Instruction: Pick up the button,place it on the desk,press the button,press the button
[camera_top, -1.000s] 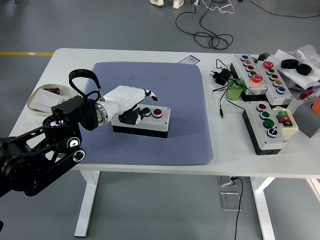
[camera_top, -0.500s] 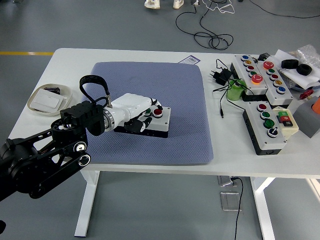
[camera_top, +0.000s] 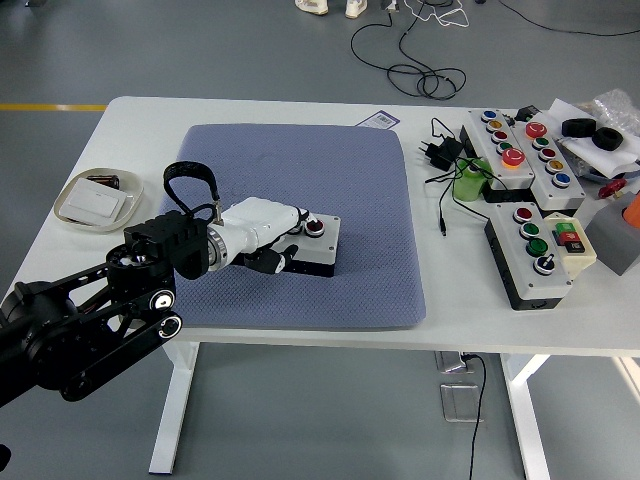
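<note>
A small button box (camera_top: 318, 250), white on top with black sides, lies on the blue-grey mat (camera_top: 340, 170) near the mat's middle. Its red button (camera_top: 316, 228) shows at the right end. My left hand (camera_top: 283, 237), white with dark fingers, lies over the box's left part with fingers curled down onto the top, hiding the other buttons. It presses on the box rather than holding it. My black left arm (camera_top: 90, 320) comes in from the lower left. My right arm is out of view.
Three larger button boxes (camera_top: 522, 150) (camera_top: 540, 250) sit at the right, with a green cylinder (camera_top: 470, 182), a black plug and cable (camera_top: 440, 150). A white dish (camera_top: 95, 200) lies at the left edge. Black rings and clutter sit at the far right.
My left hand has come down and slid right over the button box, covering the green button that showed before. The box has not shifted.
</note>
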